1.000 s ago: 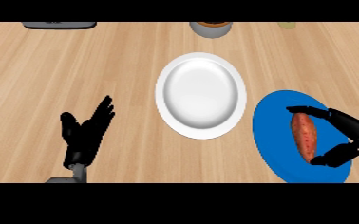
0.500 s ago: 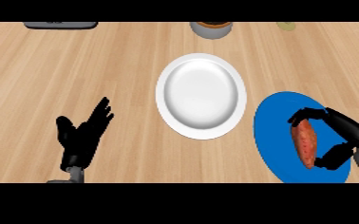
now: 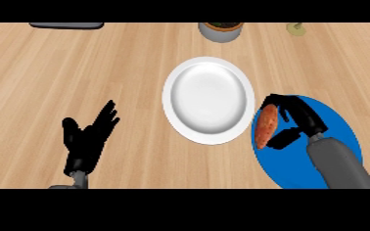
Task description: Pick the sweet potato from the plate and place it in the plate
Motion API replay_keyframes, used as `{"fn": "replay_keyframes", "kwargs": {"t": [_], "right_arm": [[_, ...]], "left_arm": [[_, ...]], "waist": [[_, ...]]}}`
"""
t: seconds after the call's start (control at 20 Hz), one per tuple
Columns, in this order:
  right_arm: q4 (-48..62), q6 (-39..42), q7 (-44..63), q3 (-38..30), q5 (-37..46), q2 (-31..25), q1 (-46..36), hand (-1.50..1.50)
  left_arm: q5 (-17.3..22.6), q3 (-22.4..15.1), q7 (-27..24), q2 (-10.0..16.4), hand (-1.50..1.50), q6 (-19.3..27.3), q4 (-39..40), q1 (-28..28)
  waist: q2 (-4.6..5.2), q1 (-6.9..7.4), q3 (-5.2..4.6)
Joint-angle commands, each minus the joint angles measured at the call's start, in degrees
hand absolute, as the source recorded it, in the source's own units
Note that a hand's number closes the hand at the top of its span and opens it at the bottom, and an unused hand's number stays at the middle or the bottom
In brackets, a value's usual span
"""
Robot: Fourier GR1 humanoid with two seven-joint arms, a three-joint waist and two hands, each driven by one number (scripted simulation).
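Gripping the sweet potato (image 3: 266, 126) in the right robot hand (image 3: 302, 118), curling fingers over its far end and thumb round its near end. Holding it just left of the palm, over the blue plate's (image 3: 339, 127) left edge, just beside the white plate (image 3: 209, 98). Resting the left robot hand (image 3: 86, 139) open, fingers up, over the worktop's (image 3: 108, 68) near left, well apart from both plates. Noting a grey pot (image 3: 220, 31) far beyond the right robot hand, past the white plate.

A centre plate (image 3: 208, 100) lies mid-counter (image 3: 108, 68), with a right plate (image 3: 339, 127) just beside it, nearer. The sweet potato (image 3: 266, 126) is at the right plate's left rim, in the right hand (image 3: 300, 120). The left hand (image 3: 88, 139) rests near left, and a pot (image 3: 220, 31) stands far behind.
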Motion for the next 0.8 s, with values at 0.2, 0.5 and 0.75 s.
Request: {"fn": "replay_keyframes", "kwargs": {"t": [0.2,0.5,0.75], "right_arm": [[-4.18,-22.22,19.13,-0.17,8.06,14.15,-7.23,1.50],[-5.66,-38.95,33.04,-0.31,14.44,20.47,-11.61,1.50],[-5.48,-52.44,45.46,1.25,18.78,20.62,-14.20,1.50]], "left_arm": [[-0.33,-0.55,0.65,-0.10,0.00,-0.13,1.02,0.26],[-0.12,-0.77,1.09,-0.02,0.00,-0.60,0.75,-0.41],[-0.15,-1.46,1.60,-0.21,0.00,-1.13,1.27,-0.42]], "waist": [[-0.94,1.04,0.13],[-0.69,1.45,0.49],[0.11,2.56,0.72]]}}
